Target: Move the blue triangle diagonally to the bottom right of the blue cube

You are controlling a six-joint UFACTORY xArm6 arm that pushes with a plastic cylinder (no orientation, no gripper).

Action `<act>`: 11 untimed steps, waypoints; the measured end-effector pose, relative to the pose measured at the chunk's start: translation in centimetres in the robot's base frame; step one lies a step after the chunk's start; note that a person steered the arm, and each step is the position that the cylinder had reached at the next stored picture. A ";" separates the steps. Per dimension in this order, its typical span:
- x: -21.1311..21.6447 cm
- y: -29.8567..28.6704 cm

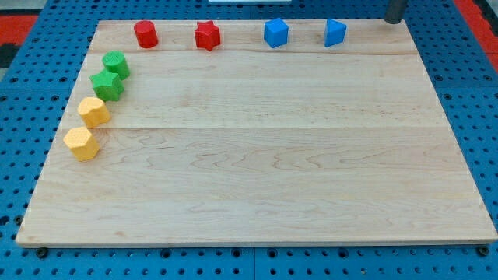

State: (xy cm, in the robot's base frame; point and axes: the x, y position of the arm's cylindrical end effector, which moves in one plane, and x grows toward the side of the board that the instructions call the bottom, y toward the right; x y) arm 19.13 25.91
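Note:
The blue triangle (pixel 334 33) sits near the board's top edge, right of centre. The blue cube (pixel 275 33) sits to its left in the same row, a short gap apart. My rod shows at the view's top right, and my tip (pixel 395 21) is just past the board's top edge, up and to the right of the blue triangle and not touching it.
A red cylinder (pixel 145 34) and a red star (pixel 207 35) sit along the top edge at the left. A green cylinder (pixel 116 64), a green star (pixel 107 84) and two yellow blocks (pixel 93 111) (pixel 81 144) line the left edge of the wooden board (pixel 264 171).

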 end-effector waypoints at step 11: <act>12.6 -8.3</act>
